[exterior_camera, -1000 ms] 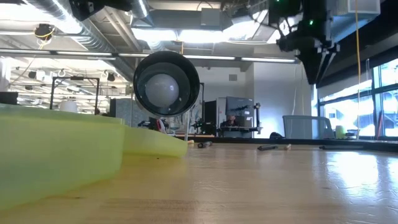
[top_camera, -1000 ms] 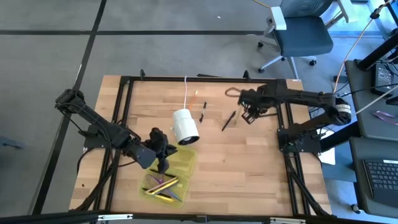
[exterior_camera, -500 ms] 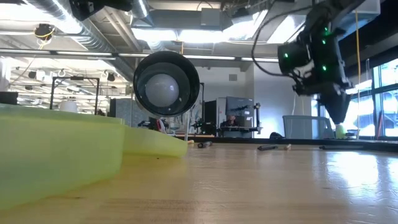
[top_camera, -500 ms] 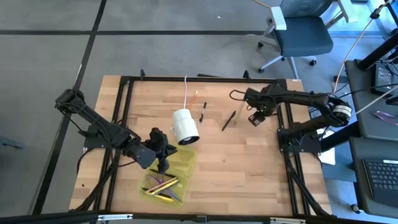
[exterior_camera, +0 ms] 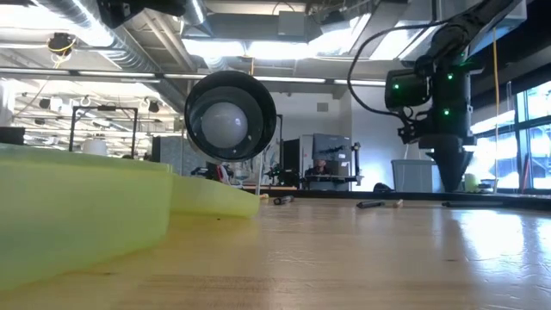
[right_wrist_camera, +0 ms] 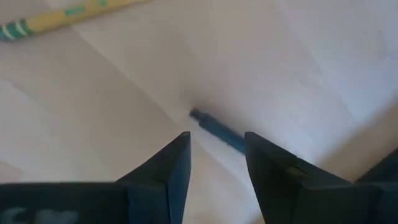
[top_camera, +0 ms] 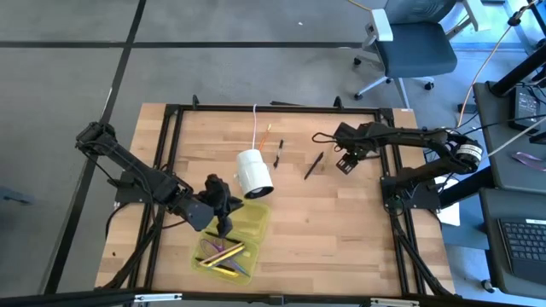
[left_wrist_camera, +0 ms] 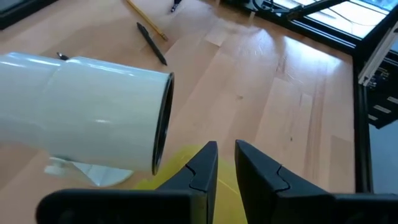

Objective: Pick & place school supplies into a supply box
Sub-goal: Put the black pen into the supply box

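We are hovering our right gripper [right_wrist_camera: 214,165], fingers parted and empty, over a blue pen [right_wrist_camera: 217,130] lying on the surface [top_camera: 341,222]; we should straddle it squarely. Left gripper [left_wrist_camera: 225,165], fingers nearly together, empty, is waiting above the supply box [top_camera: 247,223].

One supply box [top_camera: 228,243], one white cylinder [top_camera: 253,173] — two grippers [top_camera: 223,223]
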